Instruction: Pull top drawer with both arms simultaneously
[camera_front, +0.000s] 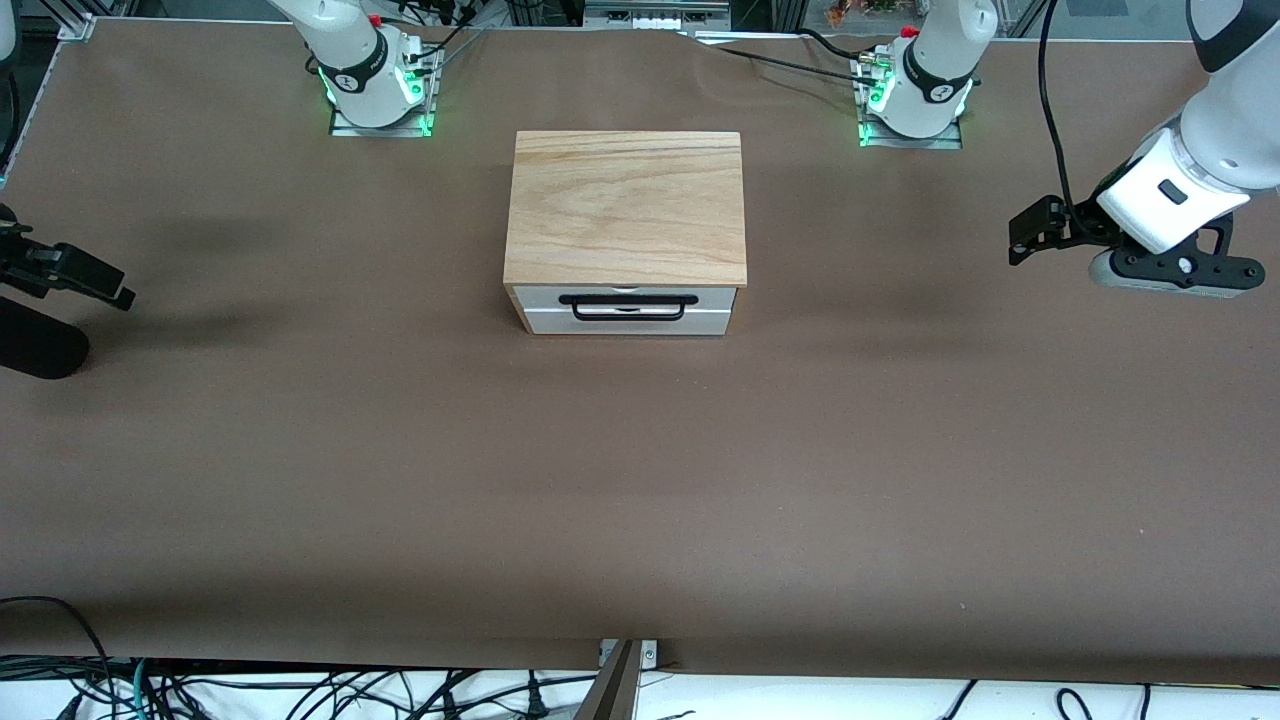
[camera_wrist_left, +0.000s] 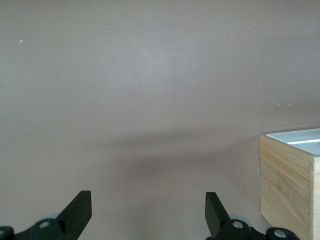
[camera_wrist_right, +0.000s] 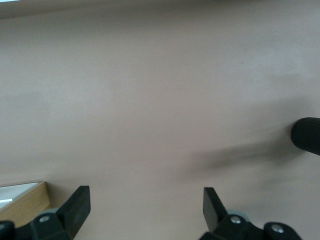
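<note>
The top drawer (camera_front: 628, 318) sits pushed into a small cabinet (camera_front: 626, 205) at mid-table. Its white-grey front and wide black wire handle (camera_front: 628, 300) face the front camera. My left gripper (camera_front: 1022, 240) hovers over bare table toward the left arm's end, well apart from the cabinet. In the left wrist view the left gripper (camera_wrist_left: 148, 197) is open and empty, with the cabinet's wooden side (camera_wrist_left: 287, 185) at the frame edge. My right gripper (camera_front: 100, 282) hangs over the table at the right arm's end. The right gripper (camera_wrist_right: 146, 194) is also open with nothing between its fingers.
A brown mat (camera_front: 640, 480) covers the whole table. A black padded cylinder (camera_front: 35, 350) lies by the right gripper, and it shows again in the right wrist view as a black cylinder (camera_wrist_right: 306, 136). The arm bases (camera_front: 375, 85) stand farther from the front camera than the cabinet.
</note>
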